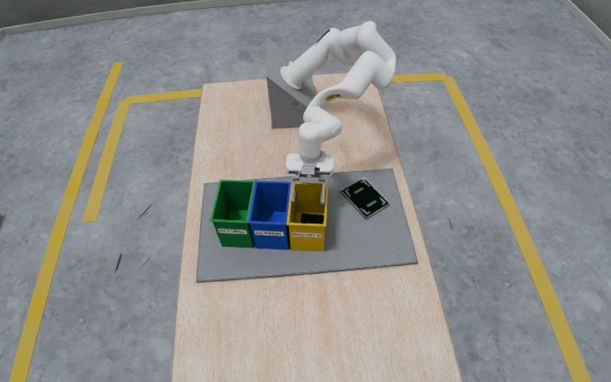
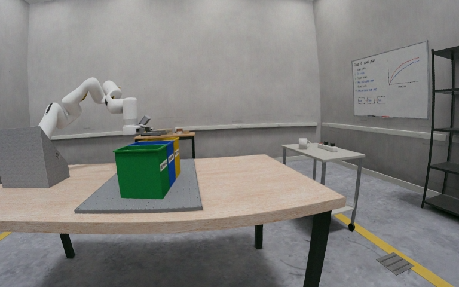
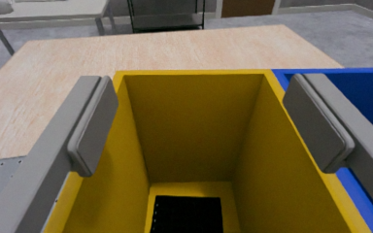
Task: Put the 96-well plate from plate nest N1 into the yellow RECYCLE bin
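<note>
1. The claw (image 1: 307, 198) (image 2: 159, 133) (image 3: 206, 125) is open toward the wide end of its reach, its two fingers apart with nothing between them. From where I stand, it sits right over the mouth of the yellow bin.

2. Directly beneath the claw is the yellow bin (image 1: 307, 243) (image 2: 177, 165) (image 3: 194, 126), upright, with the plate (image 1: 311, 218) (image 3: 186, 214) down inside it, by the look of it on the bottom. From the side, the bin walls hide the plate.

3. Next, on the claw's right, comes the blue bin (image 1: 271, 243) (image 2: 171, 176) (image 3: 356, 97), standing close against the yellow one and upright.

4. Off to the claw's left, the nest (image 1: 364, 198) has no plate on it.

5. Farther right, past the blue, is the green bin (image 1: 237, 240) (image 2: 141, 176), also upright. All three share the grey board (image 1: 360, 251) (image 2: 182, 199) on the surface (image 1: 315, 315) (image 2: 236, 189) (image 3: 194, 49).

6. I'd judge the release done and only the retreat left. The next move calls for a straight, slow lift; the fingers are near the yellow side walls, so drifting sideways or spreading widely might catch a rim and tip a bin.
</note>
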Tool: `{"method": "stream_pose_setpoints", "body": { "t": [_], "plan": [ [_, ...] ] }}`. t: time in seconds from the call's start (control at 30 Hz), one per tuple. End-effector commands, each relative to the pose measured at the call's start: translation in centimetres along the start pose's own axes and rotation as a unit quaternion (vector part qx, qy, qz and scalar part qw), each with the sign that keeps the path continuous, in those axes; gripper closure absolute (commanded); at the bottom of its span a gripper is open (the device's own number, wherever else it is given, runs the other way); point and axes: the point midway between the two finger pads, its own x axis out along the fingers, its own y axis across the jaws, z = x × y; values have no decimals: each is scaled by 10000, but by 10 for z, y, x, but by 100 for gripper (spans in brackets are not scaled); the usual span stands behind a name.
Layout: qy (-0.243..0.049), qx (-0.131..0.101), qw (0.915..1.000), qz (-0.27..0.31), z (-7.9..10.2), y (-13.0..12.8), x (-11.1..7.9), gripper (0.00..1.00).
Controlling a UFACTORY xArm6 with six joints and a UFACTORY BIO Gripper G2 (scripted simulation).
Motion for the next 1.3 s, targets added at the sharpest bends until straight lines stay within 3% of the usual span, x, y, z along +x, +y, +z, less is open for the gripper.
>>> {"method": "stream_pose_setpoints", "body": {
  "t": [0.0, 0.3, 0.4, 0.47, 0.53, 1.27],
  "plan": [
    [-21, -2, 10000, 6, 8, 1, 1, 82],
    [-21, -2, 10000, 6, 8, 1, 1, 82],
    [-20, -4, 9987, 506, 14, -3, -12, 82],
    [-20, -4, 9987, 506, 14, -3, -12, 82],
    [-20, -4, 9972, 750, 18, -5, -21, 82],
    [-18, -6, 9972, 750, 57, -29, -110, 82]
  ]
}}
